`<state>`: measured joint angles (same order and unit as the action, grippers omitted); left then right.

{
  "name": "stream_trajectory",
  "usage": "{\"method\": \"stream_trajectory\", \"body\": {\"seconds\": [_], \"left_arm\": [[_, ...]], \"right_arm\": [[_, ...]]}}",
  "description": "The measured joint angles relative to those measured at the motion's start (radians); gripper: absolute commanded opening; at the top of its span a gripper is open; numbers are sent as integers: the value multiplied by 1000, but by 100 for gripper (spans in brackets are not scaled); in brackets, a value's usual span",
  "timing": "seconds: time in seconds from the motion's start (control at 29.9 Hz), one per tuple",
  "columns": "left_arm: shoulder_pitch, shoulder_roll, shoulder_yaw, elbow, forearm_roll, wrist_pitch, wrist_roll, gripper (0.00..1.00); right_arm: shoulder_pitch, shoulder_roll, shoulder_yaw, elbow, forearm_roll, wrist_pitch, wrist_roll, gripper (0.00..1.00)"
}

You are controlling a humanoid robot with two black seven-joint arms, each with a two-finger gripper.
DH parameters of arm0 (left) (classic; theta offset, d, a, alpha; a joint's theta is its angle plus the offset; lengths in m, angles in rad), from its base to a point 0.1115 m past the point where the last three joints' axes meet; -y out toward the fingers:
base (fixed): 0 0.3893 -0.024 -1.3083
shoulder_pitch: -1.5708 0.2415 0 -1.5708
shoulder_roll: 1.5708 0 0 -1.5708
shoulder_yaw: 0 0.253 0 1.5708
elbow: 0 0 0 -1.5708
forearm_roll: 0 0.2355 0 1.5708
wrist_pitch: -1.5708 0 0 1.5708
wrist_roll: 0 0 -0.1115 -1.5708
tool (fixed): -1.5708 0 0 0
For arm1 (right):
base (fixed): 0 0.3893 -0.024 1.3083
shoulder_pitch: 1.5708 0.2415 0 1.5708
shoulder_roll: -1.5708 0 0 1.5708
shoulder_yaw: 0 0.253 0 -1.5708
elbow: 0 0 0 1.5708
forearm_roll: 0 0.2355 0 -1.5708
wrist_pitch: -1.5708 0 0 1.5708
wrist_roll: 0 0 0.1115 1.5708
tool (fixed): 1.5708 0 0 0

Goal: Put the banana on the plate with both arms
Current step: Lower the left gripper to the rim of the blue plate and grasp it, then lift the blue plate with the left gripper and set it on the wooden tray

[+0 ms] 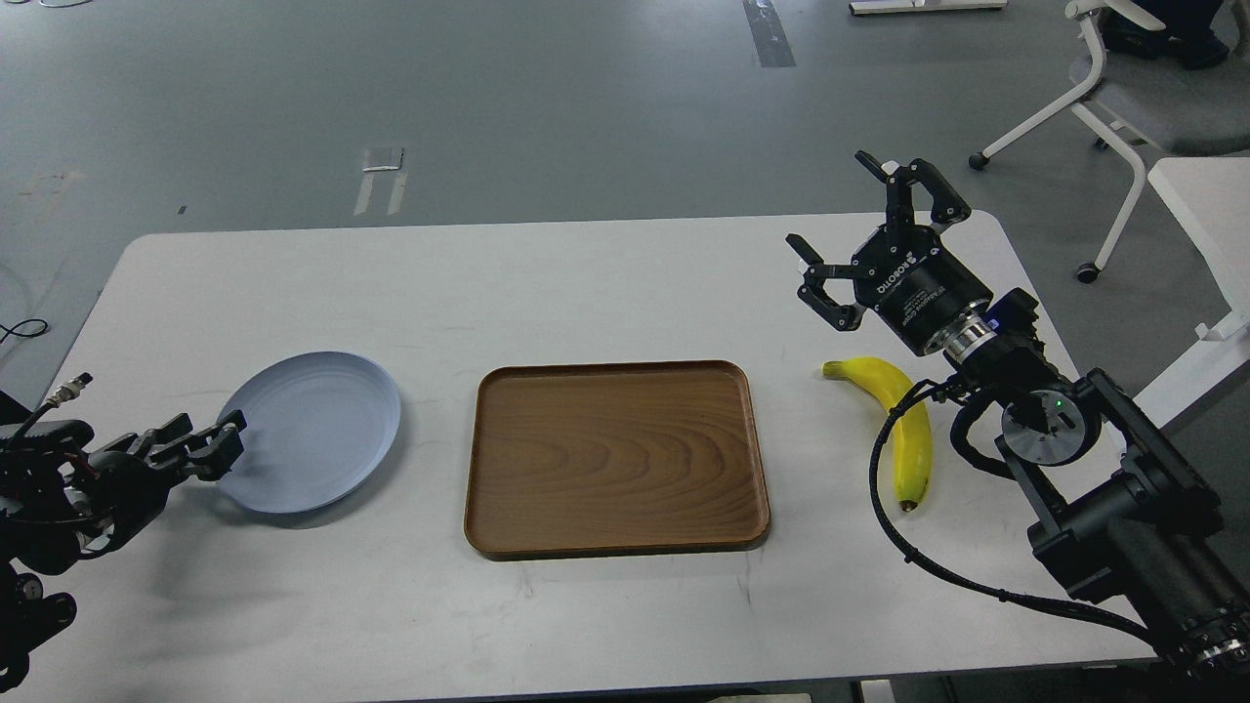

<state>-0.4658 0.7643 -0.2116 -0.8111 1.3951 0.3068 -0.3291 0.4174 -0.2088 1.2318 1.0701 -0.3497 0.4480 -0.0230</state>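
The yellow banana (904, 430) lies on the white table (605, 283), right of the wooden tray, with its dark tip towards me. The pale blue-grey plate (312, 430) lies empty at the left. My right gripper (861, 227) is open and empty, and it hovers above and just behind the banana's far end. My left gripper (207, 447) is low at the plate's left rim. Its fingers look spread and hold nothing. The right arm's cable crosses the middle of the banana.
A rectangular brown wooden tray (617, 459) lies empty in the middle of the table, between plate and banana. A white office chair (1123, 107) and another white table edge (1206, 210) stand off to the right, beyond the table.
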Motion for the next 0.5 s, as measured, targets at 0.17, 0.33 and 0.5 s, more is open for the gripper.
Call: {"method": "stream_trajectory", "body": {"seconds": [0.17, 0.33, 0.5], "left_arm": [[1, -6, 0, 1, -38, 0, 0, 24], [1, -8, 0, 5, -59, 1, -1, 0], [0, -6, 0, 9, -60, 3, -2, 0]], "right_arm": [[-5, 0, 1, -1, 0, 0, 0, 100], [-5, -1, 1, -1, -1, 0, 0, 100], [-5, -1, 2, -1, -1, 0, 0, 100]]}}
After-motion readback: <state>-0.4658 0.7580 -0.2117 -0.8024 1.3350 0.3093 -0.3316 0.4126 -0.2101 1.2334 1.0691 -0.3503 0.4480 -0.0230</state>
